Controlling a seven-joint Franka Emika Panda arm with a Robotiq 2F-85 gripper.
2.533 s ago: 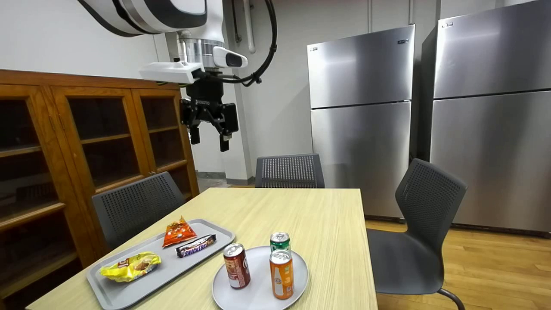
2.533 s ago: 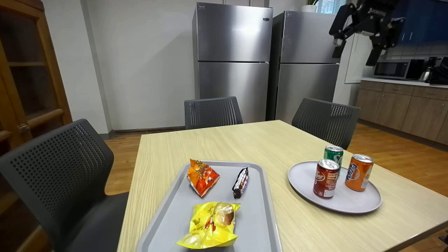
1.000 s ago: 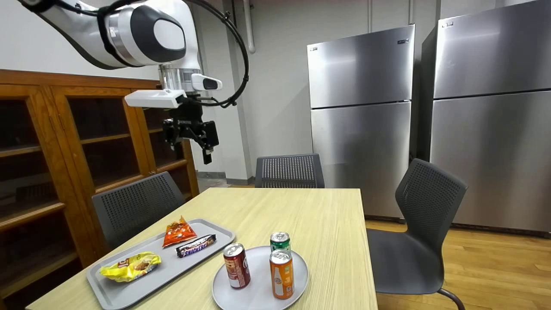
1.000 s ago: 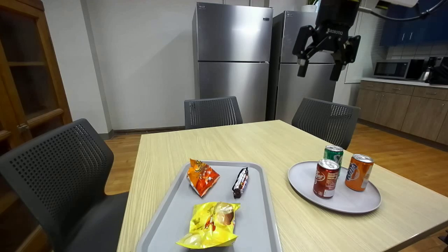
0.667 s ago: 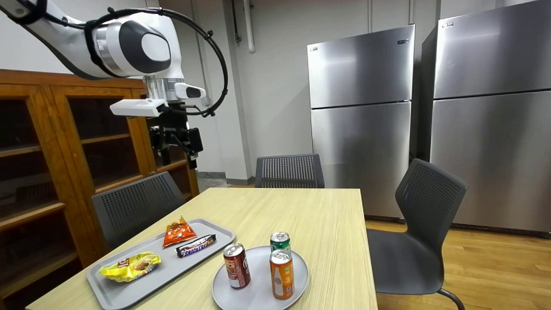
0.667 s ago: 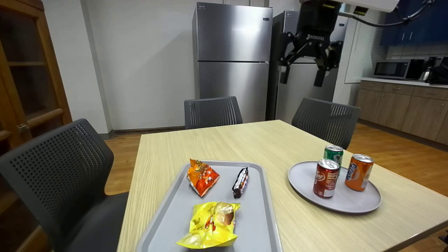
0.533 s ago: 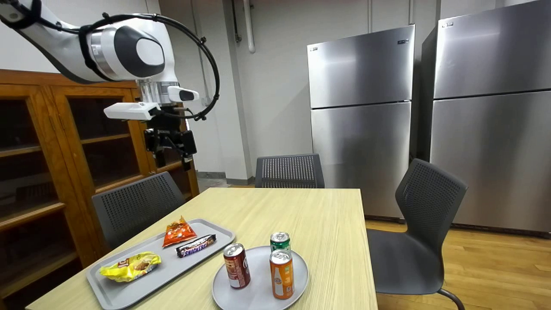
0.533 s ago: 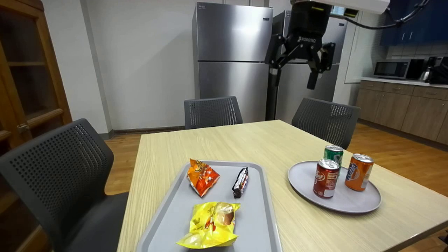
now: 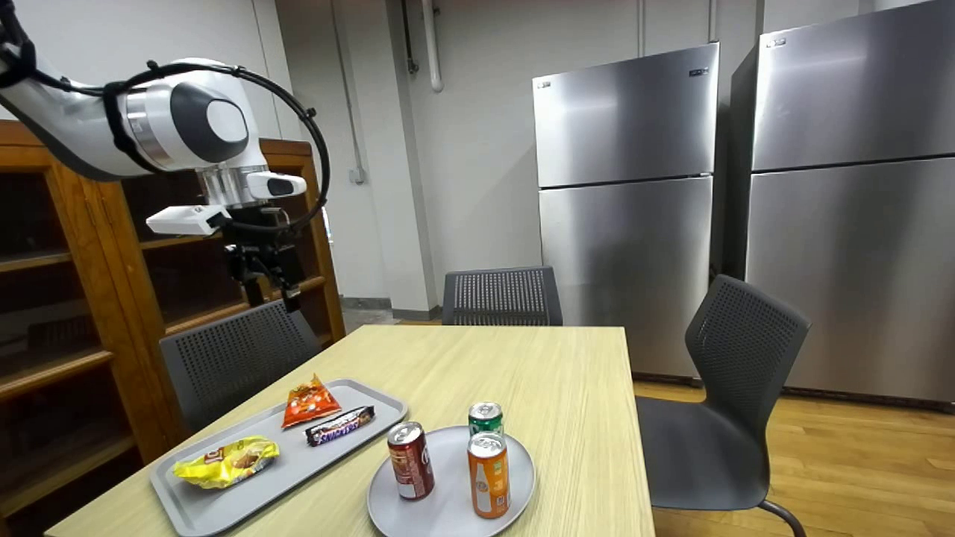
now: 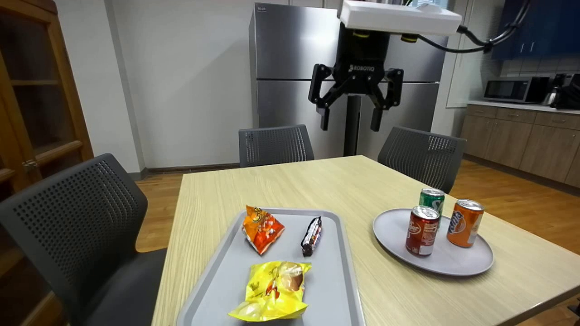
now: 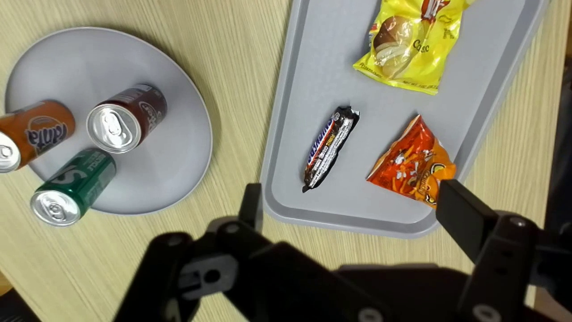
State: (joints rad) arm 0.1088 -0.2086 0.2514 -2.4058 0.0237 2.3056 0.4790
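The pincer [image 10: 350, 123] hangs wide above the table [image 10: 294, 185]; in wrist view, tray [image 11: 384, 116] at its twelve o'clock, plate [image 11: 161, 170] at ten.

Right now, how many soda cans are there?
3, all on the round plate: in the wrist view, orange can at the left edge, green can lower down, red can right of both.

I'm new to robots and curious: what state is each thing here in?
Gripper: open, holding nothing
Gray tray: flat on the table
Round plate: flat on the table
Red can: upright on plate
Orange can: upright on plate
Green can: upright on plate
Snickers bar: wrapped, lying in tray
Yellow chip bag: puffed out, in tray
Orange snack bag: resting in tray
Two steel fridges: doors shut
Wooden cabinet: visible doors shut
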